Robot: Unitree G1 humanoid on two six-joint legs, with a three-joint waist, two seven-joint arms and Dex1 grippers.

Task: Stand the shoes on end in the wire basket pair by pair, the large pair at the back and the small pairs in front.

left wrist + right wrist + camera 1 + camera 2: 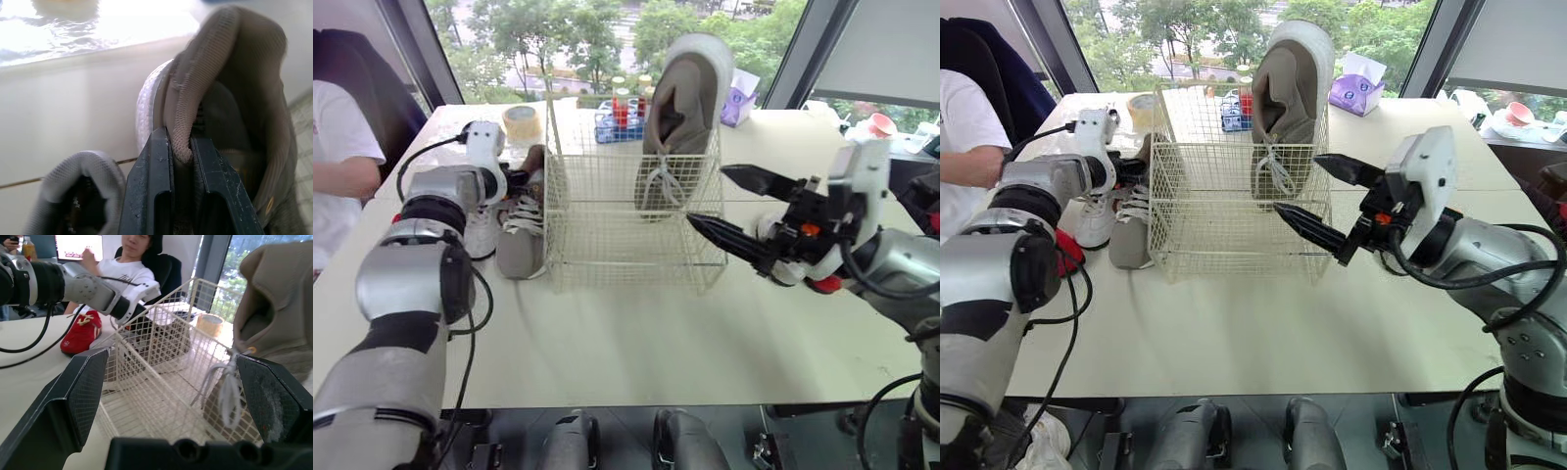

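From the head camera: one large taupe shoe [680, 108] stands on end, toe down, at the back right of the wire basket [626, 257] on a white table [636, 343]. By the look of it, the job has barely begun, with no pair yet complete and the front of the basket bare. The left gripper [519, 179] reaches among loose shoes just left of the basket, including a grey mesh sneaker [521, 245] and a white sneaker [481, 230]. The right gripper [707, 196] hangs at the basket's right front, its fingers spread wide and empty.

Left wrist camera: black fingers [154, 186] pinch the padded heel collar of a taupe knit shoe [234, 98] with a pebbled white sole, seemingly the large shoe's mate.

Right wrist camera: thin cream wire in a square grid; a red shoe [80, 335] lies beyond it, near a seated person [132, 264].
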